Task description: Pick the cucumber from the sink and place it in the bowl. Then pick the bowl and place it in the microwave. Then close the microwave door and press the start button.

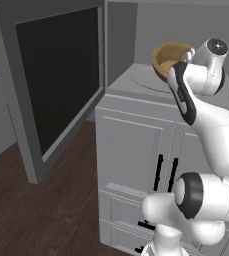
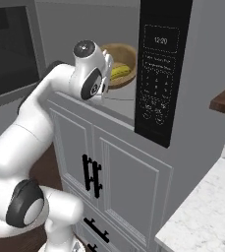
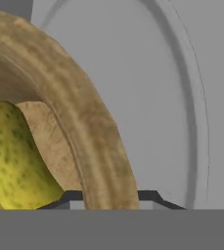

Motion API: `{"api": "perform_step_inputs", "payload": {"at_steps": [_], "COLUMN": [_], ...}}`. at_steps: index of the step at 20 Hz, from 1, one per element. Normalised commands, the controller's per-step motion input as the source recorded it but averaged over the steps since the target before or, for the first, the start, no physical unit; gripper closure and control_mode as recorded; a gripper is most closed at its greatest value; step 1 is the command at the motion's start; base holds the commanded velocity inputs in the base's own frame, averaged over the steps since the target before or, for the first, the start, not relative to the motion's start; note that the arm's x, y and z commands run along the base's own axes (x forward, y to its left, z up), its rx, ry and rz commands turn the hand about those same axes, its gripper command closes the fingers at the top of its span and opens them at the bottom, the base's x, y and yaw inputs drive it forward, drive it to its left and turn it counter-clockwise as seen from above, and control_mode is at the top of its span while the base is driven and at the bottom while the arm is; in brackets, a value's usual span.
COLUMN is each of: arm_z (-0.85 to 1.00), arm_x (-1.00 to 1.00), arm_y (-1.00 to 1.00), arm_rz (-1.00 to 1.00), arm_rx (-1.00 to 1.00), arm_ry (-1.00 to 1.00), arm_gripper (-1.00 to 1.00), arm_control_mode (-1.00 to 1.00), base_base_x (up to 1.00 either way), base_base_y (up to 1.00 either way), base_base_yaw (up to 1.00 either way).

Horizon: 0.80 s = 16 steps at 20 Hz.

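holding the bowl (image 2: 118, 64) by its rim in a part-closed gripper (image 3: 111, 197), cucumber (image 2: 121, 72) inside, over the microwave (image 1: 151, 80) turntable, you'll wanna lower it level before letting go.

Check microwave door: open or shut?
Open. The microwave door is swung out to the left, exposing the cavity where the bowl sits tilted over the turntable.

"12:20" on the microwave (image 2: 164, 74) control panel display
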Motion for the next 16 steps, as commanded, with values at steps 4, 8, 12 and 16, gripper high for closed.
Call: {"api": "perform_step_inputs", "payload": {"at_steps": [4,8,12,16], "arm_z": [-0.3,-0.16,-0.13,0.0], "arm_x": [0.36,0.17,0.11,0.0], "arm_y": [-0.03,0.0,0.0,0.06], "arm_rz": [0.0,0.0,0.0,0.02], "arm_rx": [0.0,0.0,0.0,0.0], "arm_ry": [0.03,-0.15,-0.28,-0.26], "arm_gripper": [-1.0,-1.0,-1.0,-1.0], "arm_control_mode": [-1.0,-1.0,-1.0,-1.0], "base_base_x": [0.0,0.0,0.0,0.0], "base_base_y": [0.0,0.0,0.0,0.0], "base_base_yaw": [0.0,0.0,0.0,0.0]}}
